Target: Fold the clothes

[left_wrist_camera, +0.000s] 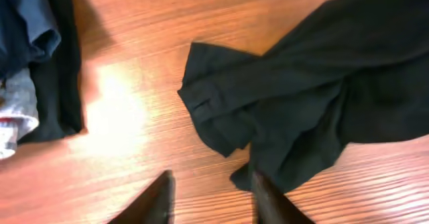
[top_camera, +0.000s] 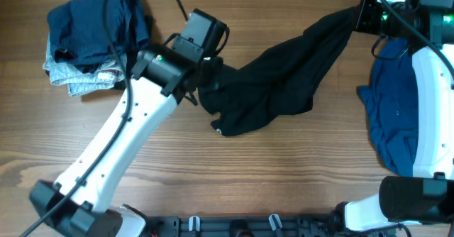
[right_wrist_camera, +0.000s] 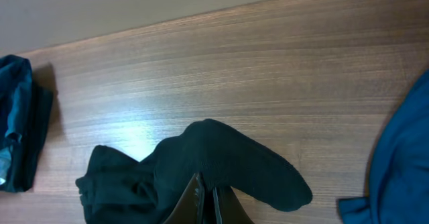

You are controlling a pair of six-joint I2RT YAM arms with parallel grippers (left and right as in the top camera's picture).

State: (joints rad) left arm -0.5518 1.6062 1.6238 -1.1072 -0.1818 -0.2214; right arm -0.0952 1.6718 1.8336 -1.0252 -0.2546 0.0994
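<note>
While limp across the wood-grain table [top_camera: 284, 173], black shirt [top_camera: 284, 74] in pinched right jaws, left jaws apart.

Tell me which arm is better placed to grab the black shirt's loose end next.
Left. The left hand hovers open beside the black shirt at its crumpled loose end, while the right hand is shut on the far end.

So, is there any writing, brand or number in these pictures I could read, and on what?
None can be read.
The black shirt has a tiny white mark at its lower edge, too small to make out.
The pile of clothes at the top left shows no legible letters.
</note>
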